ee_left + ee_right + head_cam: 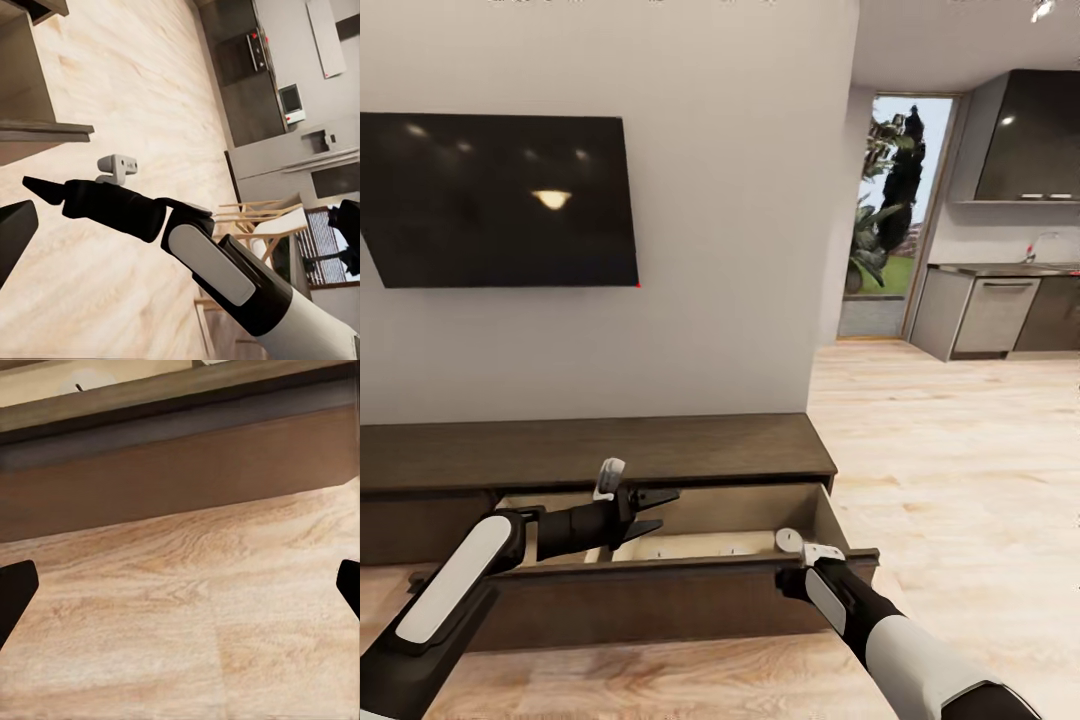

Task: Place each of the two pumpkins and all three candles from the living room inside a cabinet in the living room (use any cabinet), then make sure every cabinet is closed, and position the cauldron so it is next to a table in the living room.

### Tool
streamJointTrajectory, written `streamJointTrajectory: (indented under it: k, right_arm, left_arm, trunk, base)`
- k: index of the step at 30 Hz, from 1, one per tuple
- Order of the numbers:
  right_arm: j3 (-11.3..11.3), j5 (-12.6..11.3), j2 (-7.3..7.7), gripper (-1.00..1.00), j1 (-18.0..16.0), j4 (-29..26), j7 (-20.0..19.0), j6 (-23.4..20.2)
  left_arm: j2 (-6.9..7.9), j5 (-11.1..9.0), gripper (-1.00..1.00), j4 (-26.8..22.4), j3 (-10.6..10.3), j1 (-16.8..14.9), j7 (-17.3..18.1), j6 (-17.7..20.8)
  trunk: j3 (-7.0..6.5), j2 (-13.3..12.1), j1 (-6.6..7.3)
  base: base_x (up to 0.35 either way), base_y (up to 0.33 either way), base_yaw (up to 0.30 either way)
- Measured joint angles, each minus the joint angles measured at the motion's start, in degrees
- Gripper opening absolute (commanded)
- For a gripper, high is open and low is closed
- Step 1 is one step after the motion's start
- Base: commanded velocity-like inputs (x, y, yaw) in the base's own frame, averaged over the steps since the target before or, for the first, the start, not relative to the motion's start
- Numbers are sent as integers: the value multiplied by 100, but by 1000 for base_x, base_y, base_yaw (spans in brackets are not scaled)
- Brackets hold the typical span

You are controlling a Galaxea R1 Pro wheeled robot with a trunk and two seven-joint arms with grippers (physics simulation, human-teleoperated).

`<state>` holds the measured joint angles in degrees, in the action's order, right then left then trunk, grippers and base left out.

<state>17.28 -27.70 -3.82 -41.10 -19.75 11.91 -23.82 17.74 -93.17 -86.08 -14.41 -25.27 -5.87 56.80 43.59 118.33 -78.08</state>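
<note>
Our left gripper (660, 512) spread over the cabinet's (660, 455) open drawer (690, 590) at lower centre, right gripper (180, 585) spread too, candle (789, 540) inside.

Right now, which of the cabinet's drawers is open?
The right drawer: it is pulled out with its pale inside showing, under the left gripper. The left front sits flush.

Bright, even indoor light, with daylight at the far doorway

My head view is soft and a little smeared, straight lines slanting toward the edges. The dark screen (500, 200) on the wall mirrors ceiling lamps as one warm glare spot and several fainter dots. Daylight glows through the doorway (895, 215). The open drawer (690, 545) holds gentle shade; my wrist views are blurrier.
</note>
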Motion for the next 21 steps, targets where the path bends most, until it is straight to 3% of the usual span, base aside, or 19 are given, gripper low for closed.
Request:
streamJointTrajectory:
  k: [9,13,21]
  right_arm:
    - [0,0,0,100,0,0,2,-1]
    - [0,0,0,100,0,0,1,1]
    - [0,0,0,100,0,0,0,2]
  left_arm:
    - [-6,0,100,1,-9,0,-1,-2]
    - [-8,7,100,1,-11,0,-3,-2]
    - [-2,23,100,0,-8,0,-3,-7]
  trunk:
    - [0,0,0]
    - [0,0,2]
    - [0,0,2]
  base:
    - [-232,-156,0]
    - [-56,-197,0]
    - [-6,-26,0]
